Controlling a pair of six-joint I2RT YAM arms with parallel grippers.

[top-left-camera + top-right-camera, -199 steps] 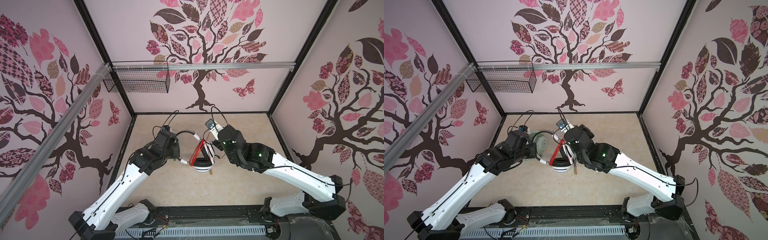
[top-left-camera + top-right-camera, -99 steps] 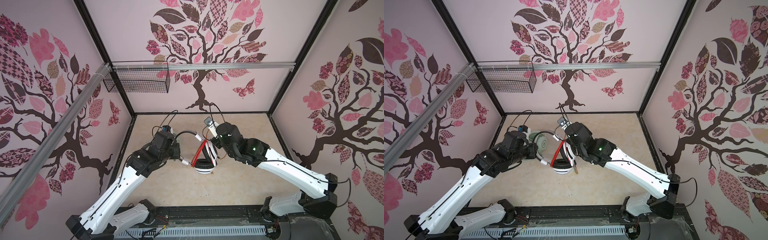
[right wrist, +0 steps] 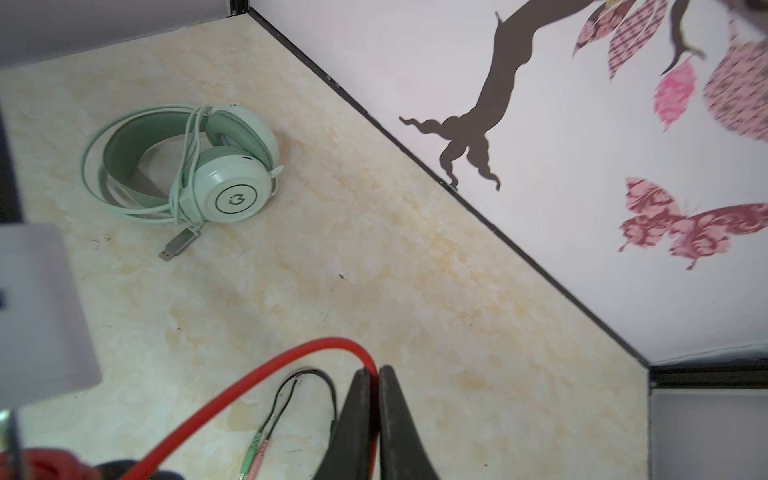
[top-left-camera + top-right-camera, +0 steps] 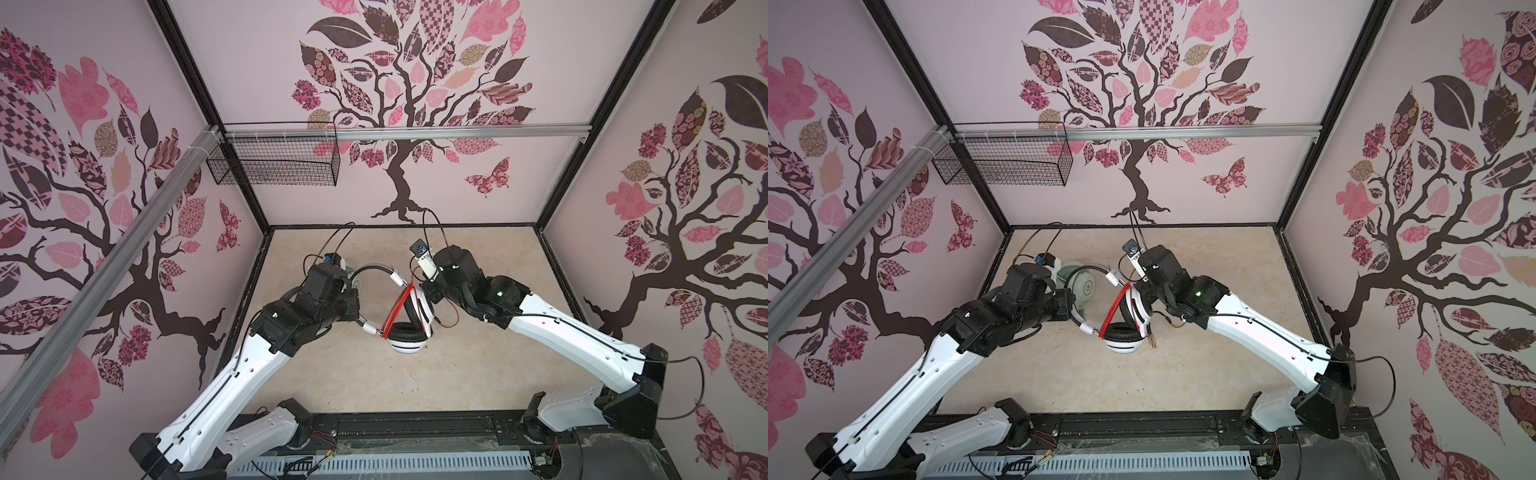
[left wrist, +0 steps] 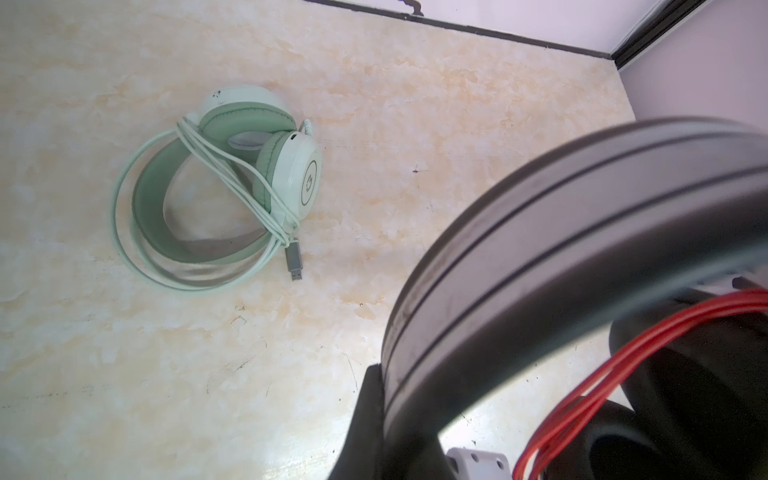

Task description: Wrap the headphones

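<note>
The left gripper [image 5: 411, 399] is buried under its own wrist housing in both top views. Only the left wrist view shows it, and there just one dark finger [image 5: 365, 419] is clear, the jaws clamped on the black headband of the white-and-black headset [image 4: 409, 337], with the band's far end cut off by the frame. Behind that arm the mint-green headset [image 4: 1080, 286] lies on the marbled tabletop [image 4: 478, 374] near the back-left corner. In a top view only one ear cup shows, yet both wrist views give it whole, its pale green cable [image 5: 232, 176] looped across the band and its USB plug [image 5: 294, 264] lying free beside it. In the middle, the white-and-black headset carries several strands of orange-red cable [image 4: 398, 309] stretched across it; whether its lower ear cup rests on the tabletop I cannot tell. The right gripper [image 3: 377, 374] is likewise hidden from above — the right wrist view shows its two dark fingers nearly together, pinching a loop of the orange-red cable. Near them lie green and pink audio plugs [image 3: 257, 451] on a thin black lead, slightly blurred.
</note>
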